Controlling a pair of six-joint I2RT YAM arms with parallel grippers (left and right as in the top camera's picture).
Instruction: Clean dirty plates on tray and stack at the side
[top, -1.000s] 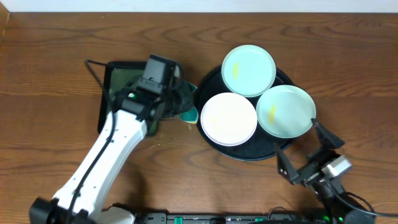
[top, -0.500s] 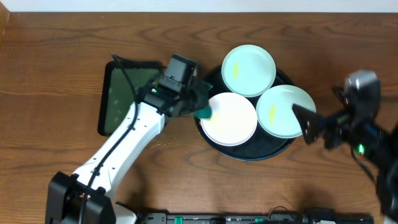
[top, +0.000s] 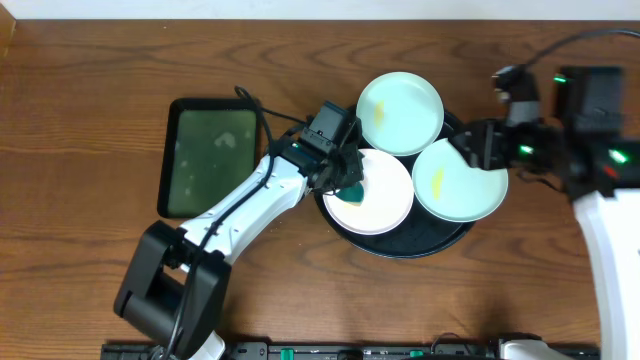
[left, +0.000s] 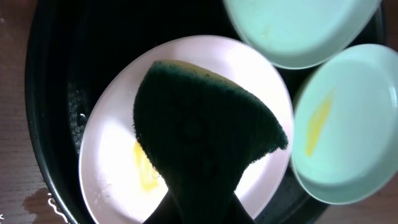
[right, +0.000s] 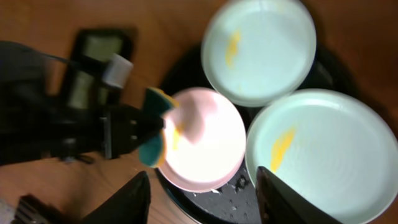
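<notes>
The black round tray (top: 425, 240) holds three plates. The white plate (top: 385, 205) has a yellow smear (left: 146, 168). My left gripper (top: 342, 178) is shut on a dark green sponge (left: 199, 124) with a yellow backing, which is pressed over that plate's left side. The far mint plate (top: 400, 113) and the right mint plate (top: 465, 190) each carry a yellow smear. My right gripper (top: 478, 148) hovers open above the right plate's far edge. In the right wrist view its fingers (right: 138, 199) straddle the tray (right: 239, 186) and hold nothing.
A rectangular dark-green tray (top: 205, 158) lies on the wooden table left of the round tray. Water drops (left: 43, 199) sit on the wood by the round tray's rim. The left arm stretches diagonally from the front left.
The left gripper carried the sponge right, onto the white plate. The right arm swung from the table's front right up and back to the right plate's far edge.
</notes>
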